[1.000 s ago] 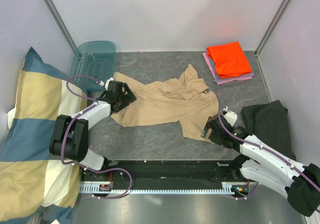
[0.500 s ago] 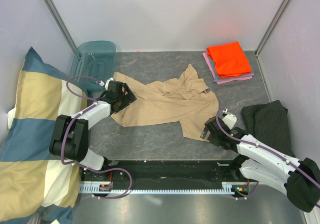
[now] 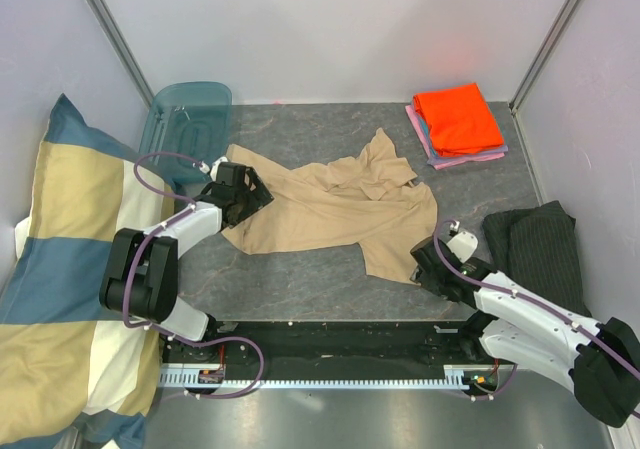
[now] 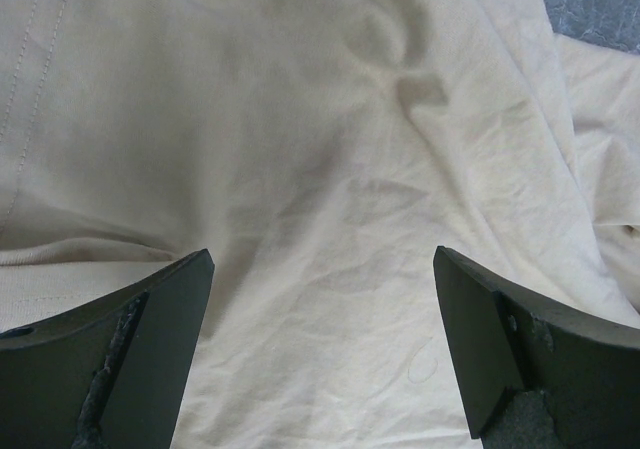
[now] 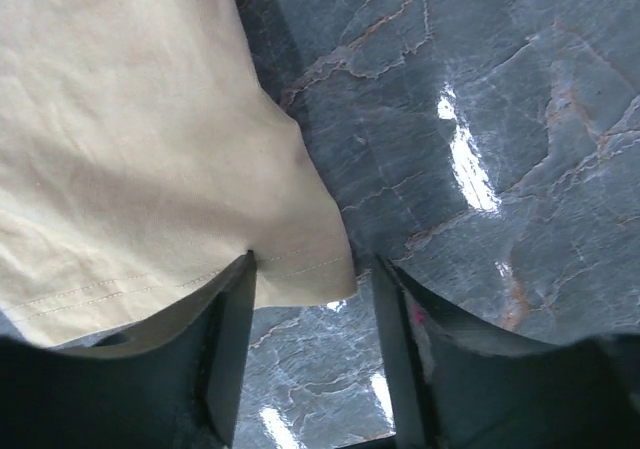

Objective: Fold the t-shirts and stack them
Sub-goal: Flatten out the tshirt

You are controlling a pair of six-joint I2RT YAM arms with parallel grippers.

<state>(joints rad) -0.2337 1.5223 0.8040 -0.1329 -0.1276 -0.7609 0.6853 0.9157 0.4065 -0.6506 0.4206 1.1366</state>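
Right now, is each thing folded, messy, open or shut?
tan t-shirt: unfolded, rumpled, spread out.
folded t-shirt stack: neat, orange one on top.
dark striped cloth: lying smooth.
left gripper: open, over the tan t-shirt.
right gripper: jaws apart, the shirt's corner between them.

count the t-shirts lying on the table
4: tan t-shirt spread in the middle; orange t-shirt folded atop blue t-shirt and pink t-shirt, far right. Others may hide within.
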